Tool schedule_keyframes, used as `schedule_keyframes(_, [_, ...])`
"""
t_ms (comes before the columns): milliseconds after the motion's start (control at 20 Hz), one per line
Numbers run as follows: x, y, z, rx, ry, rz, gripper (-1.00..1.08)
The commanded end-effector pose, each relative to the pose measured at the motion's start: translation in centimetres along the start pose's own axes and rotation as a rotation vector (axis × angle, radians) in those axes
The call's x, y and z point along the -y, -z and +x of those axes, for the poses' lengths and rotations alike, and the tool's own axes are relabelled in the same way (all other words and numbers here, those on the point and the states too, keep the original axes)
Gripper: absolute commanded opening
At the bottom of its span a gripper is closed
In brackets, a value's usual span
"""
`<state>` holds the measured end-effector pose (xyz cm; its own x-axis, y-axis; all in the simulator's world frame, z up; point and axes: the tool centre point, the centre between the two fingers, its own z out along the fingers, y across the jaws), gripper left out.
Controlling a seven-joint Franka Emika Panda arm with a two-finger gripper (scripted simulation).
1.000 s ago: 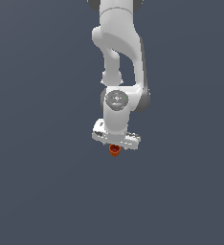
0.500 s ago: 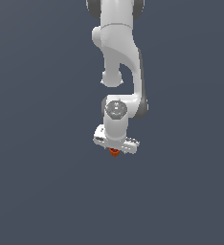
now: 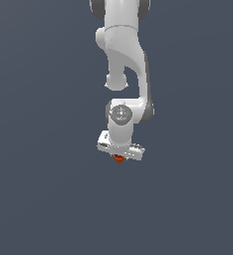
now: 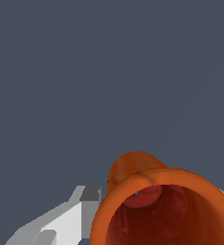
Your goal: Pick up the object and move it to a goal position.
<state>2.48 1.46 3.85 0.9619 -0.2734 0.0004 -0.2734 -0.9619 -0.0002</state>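
Gripper (image 3: 120, 155) fingers pinch the orange-red cup (image 3: 119, 159), which stands just beneath the white hand on the grey floor, only its lower part showing. Close up, one grey finger (image 4: 80, 206) presses the cup's side, its rimmed mouth facing the wrist camera.
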Motion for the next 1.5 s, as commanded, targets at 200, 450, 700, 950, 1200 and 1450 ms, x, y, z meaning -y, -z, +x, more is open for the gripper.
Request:
schedule_keyframes(200, [0.0,0.6,0.4,-0.01,0.002,0.003,-1.0])
schedule_keyframes(450, [0.0,4.0,2.7,-0.07,0.018,0.024,-1.0])
schedule_keyframes(700, [0.0,11.1,6.6,-0.187,0.049,0.063,-1.0])
schedule_keyframes(950, [-0.3,21.3,10.5,-0.345,0.091,0.119,-1.0])
schedule_keyframes(1200, [-0.8,29.7,12.3,-0.468,0.124,0.165,-1.0])
schedule_keyframes(1450, [-1.2,34.3,12.9,-0.535,0.142,0.192,-1.0])
